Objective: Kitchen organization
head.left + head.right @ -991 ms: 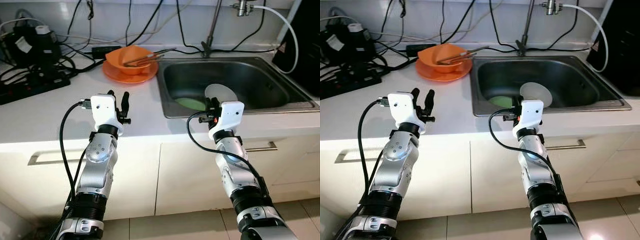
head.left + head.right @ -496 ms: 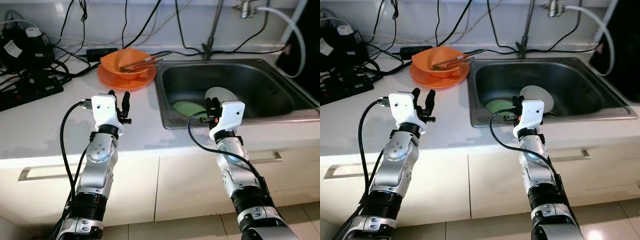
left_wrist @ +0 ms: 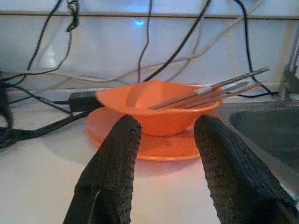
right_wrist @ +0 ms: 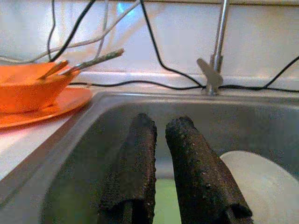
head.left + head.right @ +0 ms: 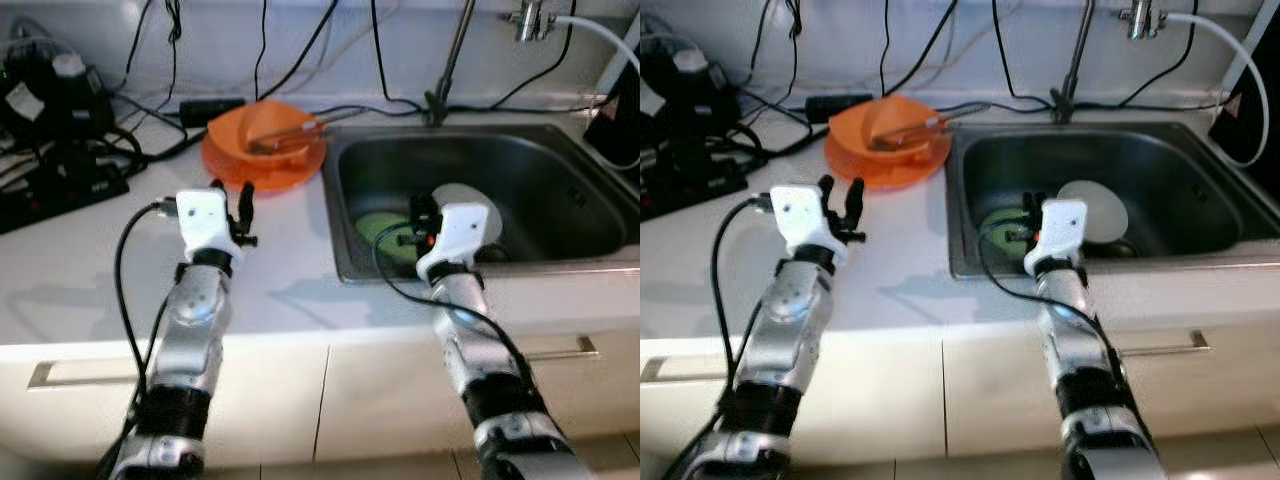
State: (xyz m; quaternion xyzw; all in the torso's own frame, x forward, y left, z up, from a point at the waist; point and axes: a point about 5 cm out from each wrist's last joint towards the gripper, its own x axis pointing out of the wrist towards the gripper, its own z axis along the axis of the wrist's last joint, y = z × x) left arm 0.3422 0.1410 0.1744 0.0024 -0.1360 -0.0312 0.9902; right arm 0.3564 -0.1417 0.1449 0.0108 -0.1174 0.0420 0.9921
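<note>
While both silver arms reach up from in front of the cabinet, the left claw (image 5: 234,206) hovers over the white counter (image 5: 90,260) with its two black fingers (image 3: 117,158) spread wide and holding nothing. The right claw (image 5: 422,215) hangs over the front rim of the steel sink (image 5: 540,170), fingers (image 4: 135,163) drawn narrow with only a slim gap between them, empty as well. Just beyond it, down in the basin, a white plate (image 5: 478,203) lies beside a green plate (image 5: 378,226). Farther back on the counter, left of the sink, an orange bowl (image 3: 154,105) sits on an orange plate (image 3: 163,144), with chopsticks (image 3: 210,93) resting across the bowl's rim. Black cables (image 5: 150,110) trail along the wall, and the faucet (image 4: 216,51) rises behind the basin.
</note>
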